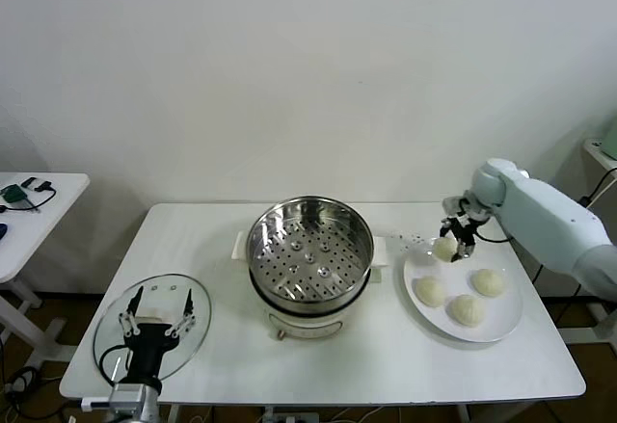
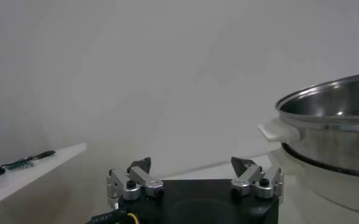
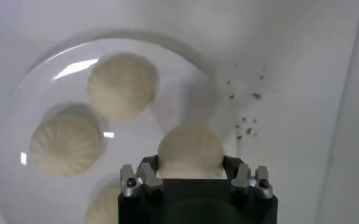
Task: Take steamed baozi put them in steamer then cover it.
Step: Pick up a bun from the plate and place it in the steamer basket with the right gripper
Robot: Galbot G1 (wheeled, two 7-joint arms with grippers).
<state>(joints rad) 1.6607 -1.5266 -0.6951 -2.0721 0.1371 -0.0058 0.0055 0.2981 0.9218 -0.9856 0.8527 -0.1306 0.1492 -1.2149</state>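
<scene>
White rectangular tabletop (image 1: 386, 365) carries all.
Round shiny stainless-steel steamer basket (image 1: 310, 248) on white pot base sits centre, uncovered, no bun inside.
Round clear glass cover (image 1: 108, 331) lies near left edge; left tool (image 1: 156, 315) idle above it, jaws apart.
Flat white plate (image 1: 501, 329) right of steamer holds four cream-white domed baozi (image 1: 467, 309).
Right tool (image 1: 457, 234) clamped on rear bun (image 3: 190, 149) at plate.
Advice: grip gently, dough soft; lift straight up, clear steamer rim before lowering.

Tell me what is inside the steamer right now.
The steamer holds no baozi: only its bare perforated floor shows. All four buns are at the white plate, one between the right gripper's fingers. Below the floor is hidden.
</scene>
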